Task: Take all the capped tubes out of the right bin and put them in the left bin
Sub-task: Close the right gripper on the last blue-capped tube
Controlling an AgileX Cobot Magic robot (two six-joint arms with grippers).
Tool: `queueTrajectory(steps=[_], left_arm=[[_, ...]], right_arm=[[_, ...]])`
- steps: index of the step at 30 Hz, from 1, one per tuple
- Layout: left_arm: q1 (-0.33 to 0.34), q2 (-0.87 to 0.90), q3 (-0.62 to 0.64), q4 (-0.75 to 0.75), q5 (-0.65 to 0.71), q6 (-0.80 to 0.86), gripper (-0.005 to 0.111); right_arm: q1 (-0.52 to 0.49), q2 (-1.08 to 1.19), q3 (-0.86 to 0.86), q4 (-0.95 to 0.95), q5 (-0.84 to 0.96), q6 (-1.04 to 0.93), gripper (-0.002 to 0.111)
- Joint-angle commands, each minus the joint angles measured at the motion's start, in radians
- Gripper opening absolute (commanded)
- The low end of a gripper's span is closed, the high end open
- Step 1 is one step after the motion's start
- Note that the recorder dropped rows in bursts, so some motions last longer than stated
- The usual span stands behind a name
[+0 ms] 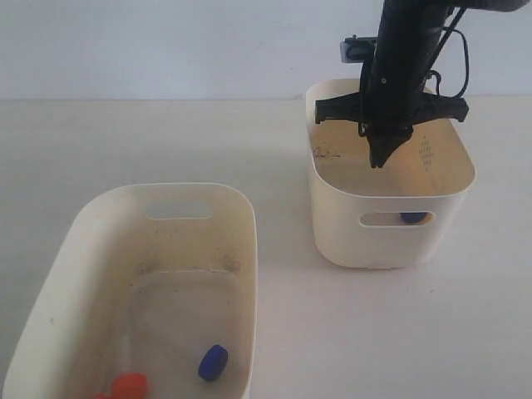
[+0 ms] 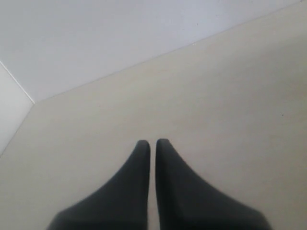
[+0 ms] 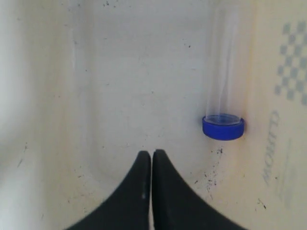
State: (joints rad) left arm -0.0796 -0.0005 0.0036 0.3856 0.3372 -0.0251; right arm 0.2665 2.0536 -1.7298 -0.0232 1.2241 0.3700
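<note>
The right bin [image 1: 391,187] stands at the back right. My right gripper [image 1: 379,162] hangs inside its opening, shut and empty. One clear tube with a dark blue cap [image 3: 223,127] lies on the bin floor beside the wall, apart from the right gripper [image 3: 152,153]; its blue cap [image 1: 413,218] shows through the handle cutout. The left bin [image 1: 58,287] sits at the front left and holds a blue-capped tube [image 1: 213,362] and an orange-red capped tube [image 1: 127,386]. My left gripper [image 2: 152,143] is shut over bare tabletop, outside the exterior view.
The right bin's floor [image 3: 144,72] is speckled with dirt and its wall carries a checkered print [image 3: 292,62]. The cream tabletop [image 1: 374,332] stretches between the bins. A pale wall [image 1: 166,41] rises behind the table.
</note>
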Motion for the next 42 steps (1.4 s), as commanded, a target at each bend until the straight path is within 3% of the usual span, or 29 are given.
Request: queueTrajectory(steps=[1, 42], left_arm=[[-0.005, 0.0, -0.004, -0.003, -0.001, -0.01, 0.004], [-0.005, 0.0, -0.004, -0.003, -0.001, -0.01, 0.004]], right_arm=[[-0.006, 0.017, 0.003, -0.027, -0.003, 0.016, 0.0], [0.043, 0.155, 0.003, -0.218, -0.003, 0.046, 0.0]])
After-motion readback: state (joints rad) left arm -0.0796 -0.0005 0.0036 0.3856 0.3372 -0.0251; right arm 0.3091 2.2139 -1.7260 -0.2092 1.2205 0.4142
